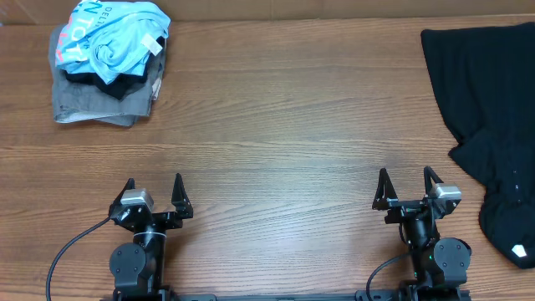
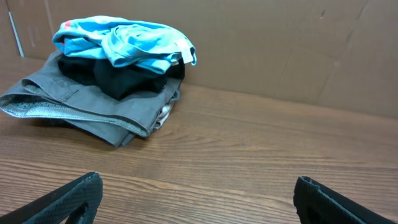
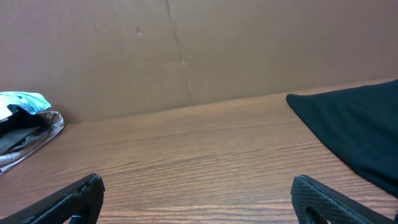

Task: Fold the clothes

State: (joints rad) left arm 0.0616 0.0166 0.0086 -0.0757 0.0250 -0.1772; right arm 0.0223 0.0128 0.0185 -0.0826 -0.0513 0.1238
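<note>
Far ahead of our left claw (image 1: pixel 153 184), and a little to its left, we find the light blue T-shirt (image 1: pixel 113 38) crumpled on top of a pile, over a dark garment (image 1: pixel 121 84) and a grey garment (image 1: pixel 84 104). That claw hovers at the near edge of the table (image 1: pixel 284 125), pointing forward, fingers spread wide and holding nothing. Our right claw (image 1: pixel 405 177) hovers likewise, jaws parted and empty. The black garment (image 1: pixel 493 117) sprawls ahead and to its right.
</note>
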